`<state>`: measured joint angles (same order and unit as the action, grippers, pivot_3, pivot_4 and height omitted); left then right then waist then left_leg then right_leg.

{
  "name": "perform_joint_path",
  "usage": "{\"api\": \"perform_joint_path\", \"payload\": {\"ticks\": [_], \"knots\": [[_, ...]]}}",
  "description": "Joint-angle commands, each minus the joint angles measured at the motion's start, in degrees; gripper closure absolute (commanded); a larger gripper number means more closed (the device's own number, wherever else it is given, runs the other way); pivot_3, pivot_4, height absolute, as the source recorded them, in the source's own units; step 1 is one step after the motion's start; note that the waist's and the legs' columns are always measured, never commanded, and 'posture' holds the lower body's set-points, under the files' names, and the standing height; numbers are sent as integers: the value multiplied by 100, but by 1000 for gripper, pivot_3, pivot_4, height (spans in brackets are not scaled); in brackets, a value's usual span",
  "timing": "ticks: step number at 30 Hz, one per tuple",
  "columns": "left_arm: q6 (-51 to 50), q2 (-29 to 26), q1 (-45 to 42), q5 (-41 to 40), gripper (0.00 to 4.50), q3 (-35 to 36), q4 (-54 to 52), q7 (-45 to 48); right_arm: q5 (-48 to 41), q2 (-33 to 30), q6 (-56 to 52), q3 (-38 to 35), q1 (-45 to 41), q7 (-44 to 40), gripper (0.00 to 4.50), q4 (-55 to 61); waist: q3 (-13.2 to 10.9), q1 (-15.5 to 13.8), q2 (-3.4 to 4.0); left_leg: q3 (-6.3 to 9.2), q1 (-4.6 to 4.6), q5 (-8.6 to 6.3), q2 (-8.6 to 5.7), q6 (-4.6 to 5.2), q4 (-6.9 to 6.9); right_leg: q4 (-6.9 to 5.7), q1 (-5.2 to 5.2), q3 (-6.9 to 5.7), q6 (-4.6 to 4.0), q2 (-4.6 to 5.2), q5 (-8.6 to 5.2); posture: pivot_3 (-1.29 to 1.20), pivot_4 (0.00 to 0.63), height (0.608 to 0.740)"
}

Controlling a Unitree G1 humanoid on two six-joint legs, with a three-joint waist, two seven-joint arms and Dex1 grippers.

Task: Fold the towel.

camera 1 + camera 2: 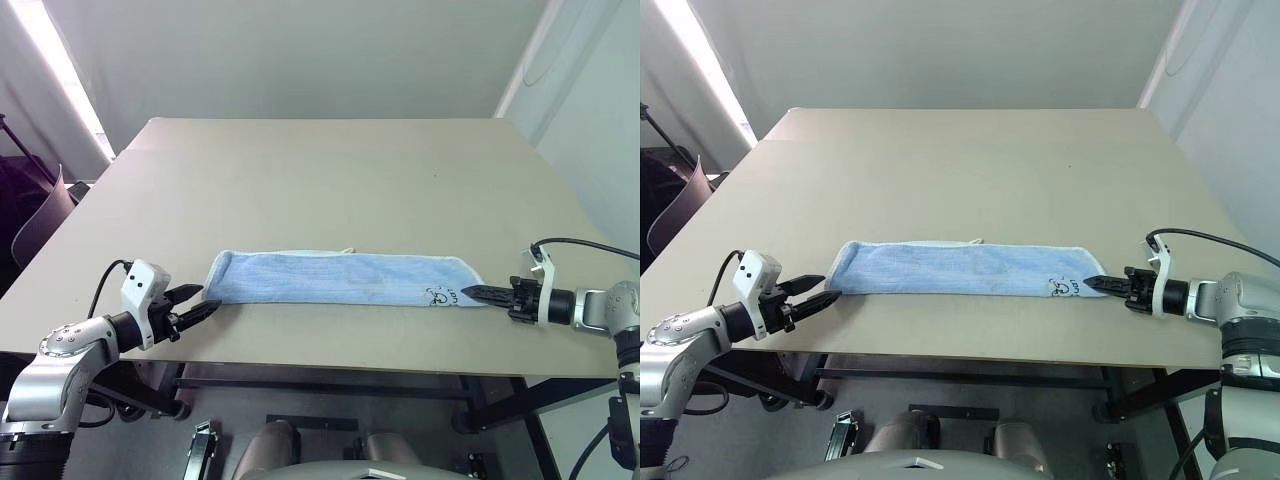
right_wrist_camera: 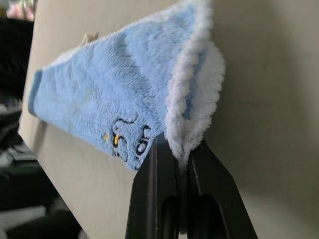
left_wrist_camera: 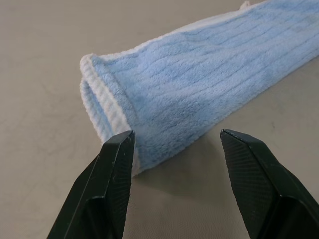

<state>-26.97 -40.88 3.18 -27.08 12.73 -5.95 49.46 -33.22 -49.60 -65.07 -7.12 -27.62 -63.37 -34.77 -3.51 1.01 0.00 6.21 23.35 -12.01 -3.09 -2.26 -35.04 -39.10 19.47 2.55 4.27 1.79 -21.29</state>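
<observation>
The towel (image 1: 340, 277) is a light-blue terry cloth with white edging, folded into a long narrow strip across the near part of the table (image 1: 330, 180). Its dark embroidered logo (image 1: 441, 296) sits at the right end. My right gripper (image 1: 472, 294) is shut on the towel's right end; the right wrist view shows the white edge (image 2: 185, 130) pinched between the black fingers. My left gripper (image 1: 198, 302) stands open just off the towel's left end (image 3: 107, 107), its fingertips (image 3: 121, 149) either side of the near corner without touching it.
The beige table reaches far back beyond the towel. Its front edge (image 1: 330, 362) runs just under both grippers. A dark chair (image 1: 35, 215) stands off the table's left side.
</observation>
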Motion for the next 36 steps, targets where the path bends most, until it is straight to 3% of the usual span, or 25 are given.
{"api": "perform_joint_path", "payload": {"ticks": [1,8,14,28,36], "knots": [[93,-20,-146,25,1605,81,-18,-13,-32,-211,307,-86,-302,-279,4467,581,-2,-6,3,0,0,0,0,0,-1,0,0,0,0,0,0,0,0,740],[63,-103,-199,248,1605,-22,76,-53,-455,-316,5,114,-519,-688,4467,2354,-4,-11,5,1,4,-1,1,-1,7,1,9,0,0,1,0,0,0,740],[87,-29,-261,296,1605,-75,63,-59,-586,316,186,568,-928,-730,4467,2987,-5,-21,2,2,4,-1,2,-2,4,2,23,0,-4,3,-2,0,0,740],[47,30,-177,312,1605,-97,-129,-239,938,2209,2000,2417,-1571,-747,4467,1298,-4,-7,2,2,7,0,1,-3,4,-5,32,-1,11,0,6,0,0,740],[74,47,-165,319,1605,-85,-152,-318,1514,3058,2670,2525,-1807,-565,4467,325,-4,7,2,3,6,6,1,-13,-2,-33,44,-1,13,-6,9,0,0,740]]}}
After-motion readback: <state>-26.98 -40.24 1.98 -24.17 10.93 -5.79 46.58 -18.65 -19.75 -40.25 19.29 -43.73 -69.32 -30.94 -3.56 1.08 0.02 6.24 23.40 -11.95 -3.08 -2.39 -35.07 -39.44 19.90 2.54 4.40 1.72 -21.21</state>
